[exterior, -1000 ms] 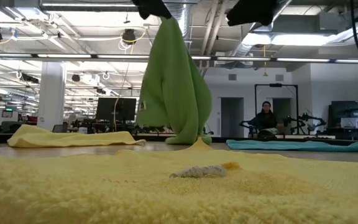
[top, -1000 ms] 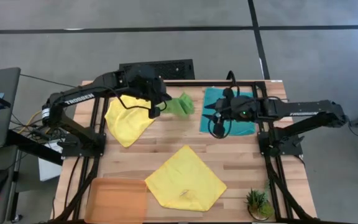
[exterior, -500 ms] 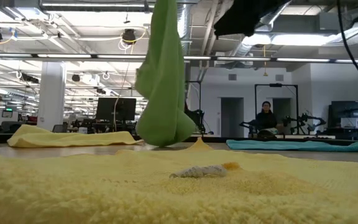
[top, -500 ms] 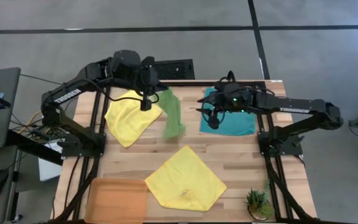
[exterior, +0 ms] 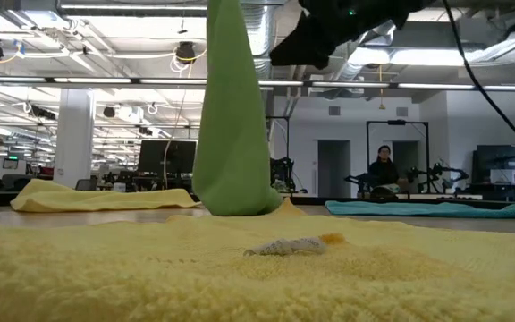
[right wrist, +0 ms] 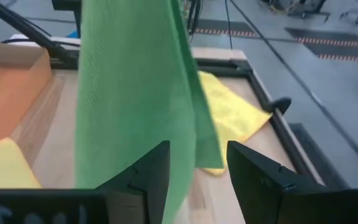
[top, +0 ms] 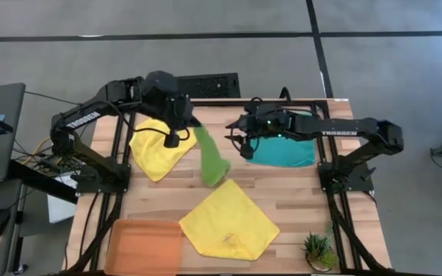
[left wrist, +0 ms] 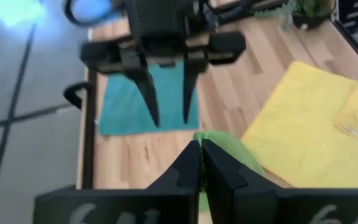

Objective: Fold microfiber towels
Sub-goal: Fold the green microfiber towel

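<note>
While left end effector (top: 194,129) clamps hanging soft green towel (top: 212,159), right end effector (top: 242,146) apart

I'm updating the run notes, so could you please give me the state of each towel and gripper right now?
Green towel: hanging from the left gripper, low end near the table.
Teal towel: flat.
Far yellow towel: flat.
Near yellow towel: flat, one corner turned over.
Left gripper: jaws shut.
Right gripper: jaws open, empty.

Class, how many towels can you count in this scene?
4: a green towel hanging from the left end effector, a teal towel by the right arm, a yellow towel far left, another yellow towel nearest the tray.
</note>
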`<action>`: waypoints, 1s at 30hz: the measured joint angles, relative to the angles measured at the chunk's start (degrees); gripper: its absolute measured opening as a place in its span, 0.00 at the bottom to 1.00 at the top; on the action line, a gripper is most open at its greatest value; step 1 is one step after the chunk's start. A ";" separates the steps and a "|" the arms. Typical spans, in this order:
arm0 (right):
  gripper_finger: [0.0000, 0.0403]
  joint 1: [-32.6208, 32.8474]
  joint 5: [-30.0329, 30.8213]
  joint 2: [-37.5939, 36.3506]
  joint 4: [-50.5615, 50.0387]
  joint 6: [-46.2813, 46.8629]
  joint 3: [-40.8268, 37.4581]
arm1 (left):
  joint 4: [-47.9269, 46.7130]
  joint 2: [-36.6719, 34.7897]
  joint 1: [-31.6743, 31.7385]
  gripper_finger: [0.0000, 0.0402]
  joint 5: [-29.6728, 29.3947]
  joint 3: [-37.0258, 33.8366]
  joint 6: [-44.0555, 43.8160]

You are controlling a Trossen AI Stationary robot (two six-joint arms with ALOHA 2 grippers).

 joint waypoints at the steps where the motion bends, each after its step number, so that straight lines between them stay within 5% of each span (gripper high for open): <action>1: 0.45 0.00 -0.02 0.20 -0.07 -1.00 0.53 | -0.96 0.00 -0.22 0.00 -0.03 0.01 -0.72; 8: 0.45 -0.59 -0.03 0.69 -0.62 -2.74 4.01 | -12.87 0.00 -2.15 0.00 0.69 0.01 -10.12; 20: 0.41 -2.64 0.10 0.25 -16.71 -2.66 12.66 | -25.37 0.01 -2.95 0.00 -1.30 -0.29 -29.27; 24: 0.41 -2.60 -0.02 0.26 -19.48 -2.68 14.74 | -24.75 0.04 -2.91 0.00 -1.77 -0.32 -27.55; 30: 0.41 -2.61 -5.72 1.32 -19.42 -8.63 14.92 | -20.13 0.04 -4.17 0.00 -6.68 -0.34 -11.39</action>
